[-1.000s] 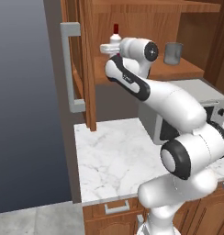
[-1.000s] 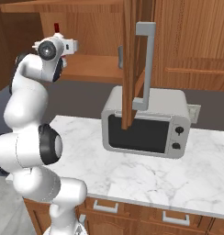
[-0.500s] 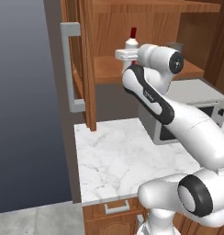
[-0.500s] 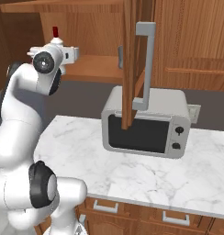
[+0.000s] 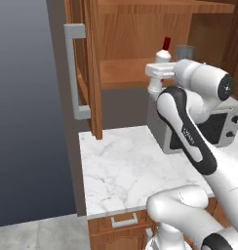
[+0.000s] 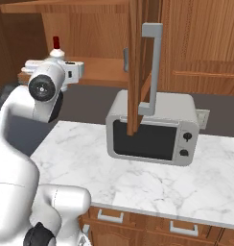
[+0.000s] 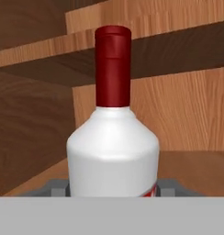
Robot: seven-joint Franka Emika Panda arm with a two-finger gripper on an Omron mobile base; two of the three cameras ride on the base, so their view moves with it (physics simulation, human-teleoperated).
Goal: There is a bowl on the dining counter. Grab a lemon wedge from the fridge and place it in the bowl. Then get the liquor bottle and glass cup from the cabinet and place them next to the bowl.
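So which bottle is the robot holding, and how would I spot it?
Look towards the open wooden cabinet above the marble counter, by the shelf just over the grey microwave. There is the liquor bottle, held in the robot's pincer. It is whitish with a tall dark red cap, unlike the grey glass cup beside it.

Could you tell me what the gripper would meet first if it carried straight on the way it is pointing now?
Most likely the cabinet: the liquor bottle is already held upright in the gripper, its body between the fingertips. Behind it is the cabinet back wall.
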